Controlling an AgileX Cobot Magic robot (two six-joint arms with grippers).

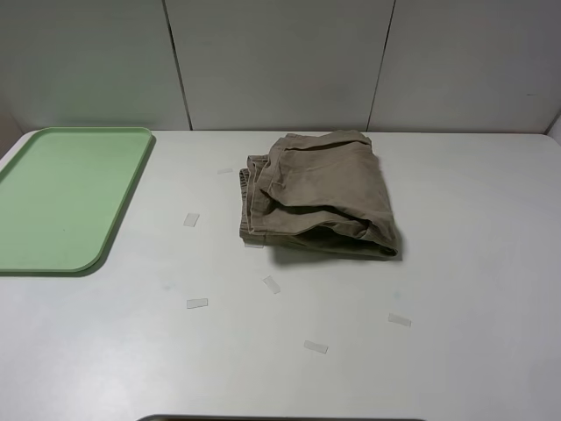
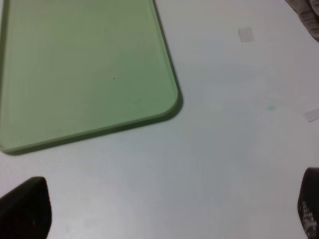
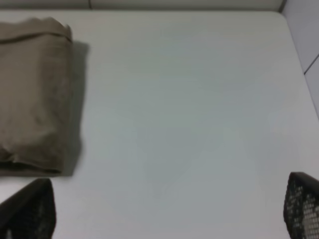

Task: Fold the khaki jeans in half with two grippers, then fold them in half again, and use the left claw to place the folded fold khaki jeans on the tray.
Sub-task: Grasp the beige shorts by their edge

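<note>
A white, flat tabletop (image 1: 473, 263) is filling most of the high view, and pale grey wall panels (image 1: 280, 61) with dark vertical seams are standing behind it. A flat, pale green plastic rectangular tray (image 1: 61, 202) with rounded corners and a low rim is sitting at the table's left edge, carrying nothing.

The khaki-tan cotton jeans (image 1: 320, 197) are lying near the middle of the table, toward the back, well apart from the tray and to its right. They are resting as a thick, folded bundle. Layered, gathered edges are showing on the side facing the tray, soft creases are running across the top, and a rounded fold is bulging along the front and casting a shadow on the table.

The left gripper (image 2: 167, 214) is hovering over bare table beside the tray's corner, its black jaws spread wide and grasping nothing. The right gripper (image 3: 164, 209) is likewise gaping, empty, beside the bundle. Small translucent tape strips (image 1: 191, 219) are lying scattered around the garment.
</note>
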